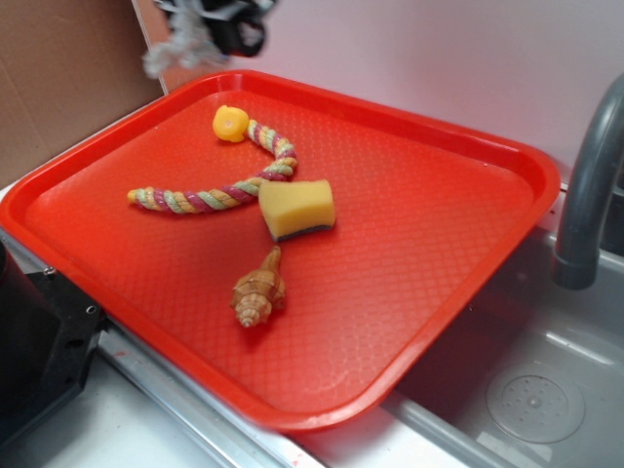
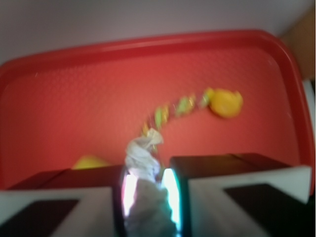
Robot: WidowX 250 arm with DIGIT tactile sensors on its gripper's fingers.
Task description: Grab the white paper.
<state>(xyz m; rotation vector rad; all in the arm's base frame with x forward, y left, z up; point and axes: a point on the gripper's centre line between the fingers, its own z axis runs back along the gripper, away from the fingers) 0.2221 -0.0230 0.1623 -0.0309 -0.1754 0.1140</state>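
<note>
Item: white paper, pinched between my gripper jaws, aloft over the red tray's far corner; I'd keep squeezing, lifting gently.

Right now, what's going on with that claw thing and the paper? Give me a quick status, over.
Pincer shut on the white paper. Paper lifted clear above the red tray. Sponge, rope and shell lie below, nothing in the way.
</note>
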